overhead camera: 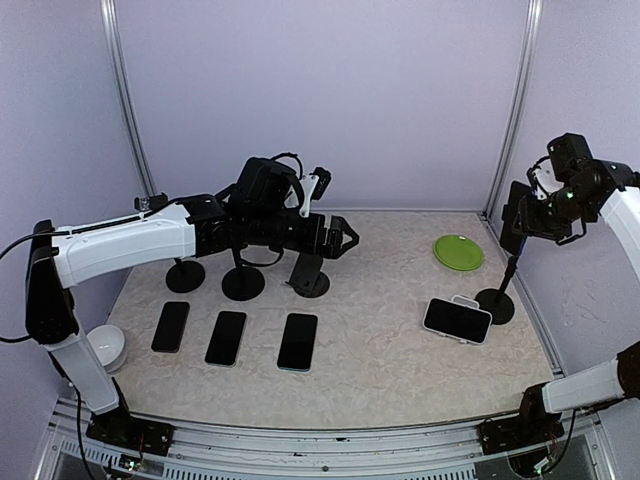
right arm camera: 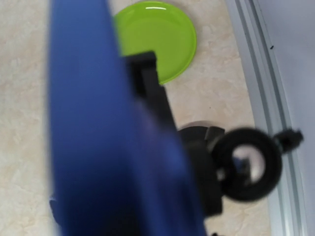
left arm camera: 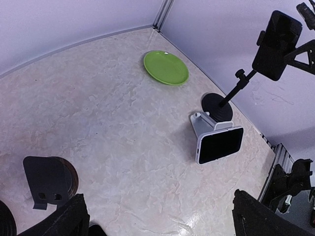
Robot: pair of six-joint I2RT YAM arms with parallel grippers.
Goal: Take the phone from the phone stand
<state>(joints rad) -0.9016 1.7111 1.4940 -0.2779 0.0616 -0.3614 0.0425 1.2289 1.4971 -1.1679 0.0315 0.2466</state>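
While clamped atop the phone stand [overhead camera: 497, 300] at the table's right edge, the phone [left arm camera: 275, 44] is met by the right gripper [overhead camera: 527, 215].
A grip cannot be confirmed; the long axis is set near upright, dark face turned leftward; the left gripper [overhead camera: 343, 236] is spread wide.

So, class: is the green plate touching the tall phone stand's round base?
Apart. The left wrist view shows bare table between the green plate and the round base.

Row of phones [overhead camera: 226, 338] lies near left on the surface [overhead camera: 380, 350], stands [overhead camera: 243, 283] right behind it; plate [overhead camera: 458, 251] far right, phone stand [overhead camera: 496, 303] just nearer.
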